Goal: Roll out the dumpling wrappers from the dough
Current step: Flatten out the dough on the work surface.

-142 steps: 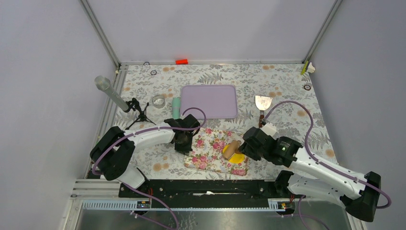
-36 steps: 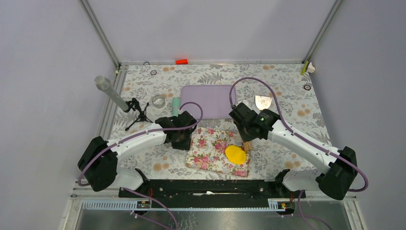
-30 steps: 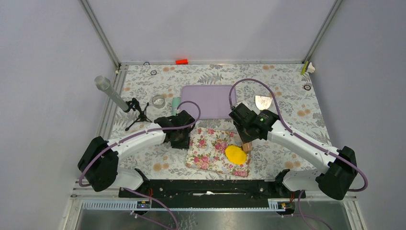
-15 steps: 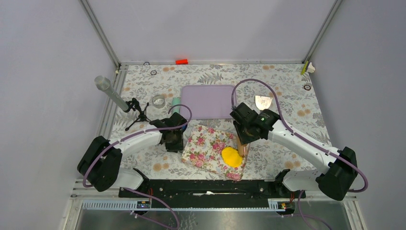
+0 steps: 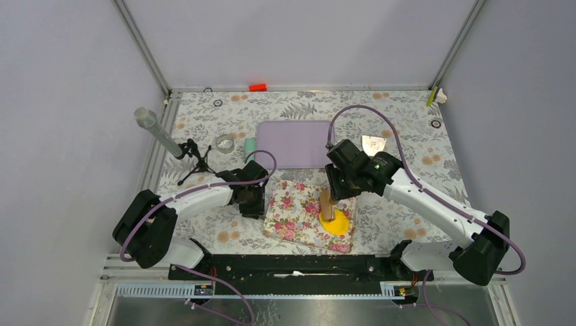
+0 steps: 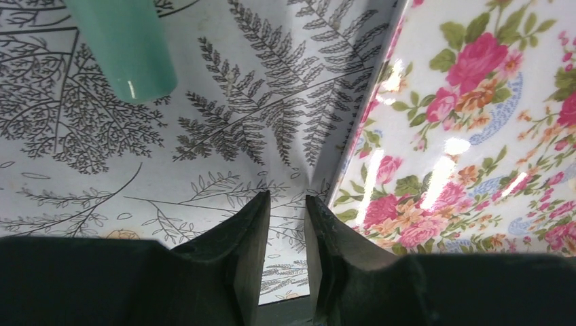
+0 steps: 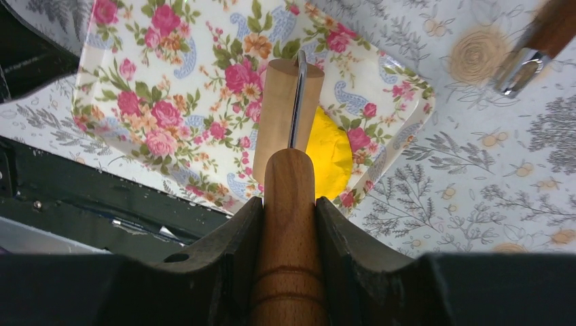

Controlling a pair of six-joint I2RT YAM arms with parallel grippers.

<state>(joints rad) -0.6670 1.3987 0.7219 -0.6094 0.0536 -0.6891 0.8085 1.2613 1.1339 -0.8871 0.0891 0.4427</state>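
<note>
Because the job is to flatten dough, the right fingers (image 7: 246, 227) are clamped tight around the turned handle of a wooden rolling pin (image 7: 289, 115). They hold it lengthwise, away from the wrist, so its barrel slants steeply down to the yellow dough (image 7: 331, 157). That dough sits on the flowered mat (image 5: 293, 207), toward the mat's near right corner. It is already pressed into a low rounded patch that shows on one side of the barrel, and no separate neat wrappers are visible anywhere.

Over at the mat's left edge, the left fingers (image 6: 253, 227) point down at the worktop (image 5: 407, 122) with only a slim gap between them, the mat's border just beside one tip. Their place suggests they are there to steady the mat against the push of the pin. Whether they nip the border or merely press on the worktop I cannot tell. A purple tray (image 5: 297, 144) waits beyond the mat, likely for finished rounds.
</note>
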